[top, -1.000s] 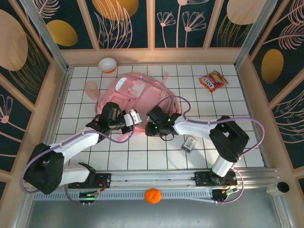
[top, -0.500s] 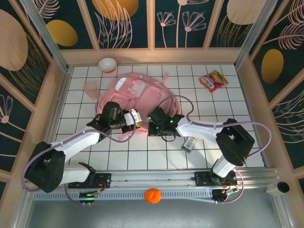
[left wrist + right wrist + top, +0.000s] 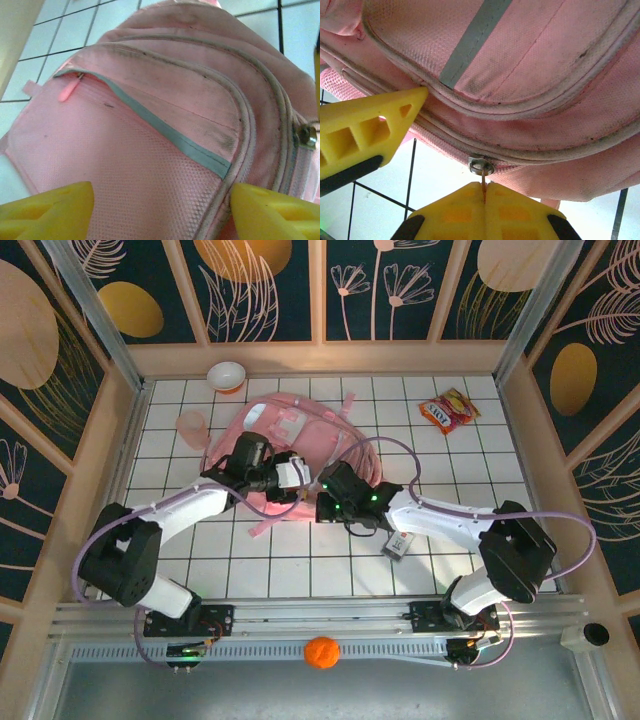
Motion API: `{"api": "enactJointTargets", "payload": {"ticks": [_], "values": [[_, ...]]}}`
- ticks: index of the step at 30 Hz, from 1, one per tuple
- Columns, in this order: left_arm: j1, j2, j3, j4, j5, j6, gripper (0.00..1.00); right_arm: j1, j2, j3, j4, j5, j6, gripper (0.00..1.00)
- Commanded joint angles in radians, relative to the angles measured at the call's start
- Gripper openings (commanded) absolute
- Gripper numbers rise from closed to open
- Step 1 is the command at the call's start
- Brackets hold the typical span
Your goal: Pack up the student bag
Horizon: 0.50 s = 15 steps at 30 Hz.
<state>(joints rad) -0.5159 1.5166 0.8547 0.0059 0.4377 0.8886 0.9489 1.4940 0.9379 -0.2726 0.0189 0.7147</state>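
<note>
Only from the right wrist is the right gripper (image 3: 485, 189) seen pinched shut on the zipper pull (image 3: 481, 167) of the student bag (image 3: 285, 435), lying at 11 o'clock of table centre. The left gripper (image 3: 161, 205) is held open over its mesh pocket (image 3: 125, 190). Bare tiles (image 3: 480, 470) are offered at 3 o'clock.

The student bag (image 3: 322, 428) is soft pink with white zipper trim. A grey-blue stripe crosses its mesh-textured front, and a pale pink zipper pull (image 3: 483, 182) hangs from a silver slider. The worktop (image 3: 460, 460) is white tile with a dark grid. The left pincer (image 3: 160, 210) and right pincer (image 3: 485, 200) are yellow. The walls (image 3: 260, 290) are navy with gold ovals and pink line-drawn leaves. The ball (image 3: 321, 651) is orange.
</note>
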Motion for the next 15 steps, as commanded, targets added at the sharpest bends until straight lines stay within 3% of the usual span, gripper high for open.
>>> {"api": "enactJointTargets", "payload": {"ticks": [1,12,13,15], "values": [[0.005,0.038,0.038,-0.128,0.034,0.131,0.73,-0.009,-0.034,-0.017,0.027,0.023,-0.009,0.0],[0.006,0.135,0.112,-0.193,0.055,0.202,0.74,-0.008,-0.044,-0.032,0.055,0.009,-0.007,0.0],[0.005,0.148,0.111,-0.182,0.039,0.194,0.7,-0.008,-0.048,-0.036,0.06,0.007,-0.004,0.0],[0.005,0.172,0.153,-0.19,0.015,0.189,0.51,-0.009,-0.054,-0.046,0.059,0.016,0.001,0.0]]}}
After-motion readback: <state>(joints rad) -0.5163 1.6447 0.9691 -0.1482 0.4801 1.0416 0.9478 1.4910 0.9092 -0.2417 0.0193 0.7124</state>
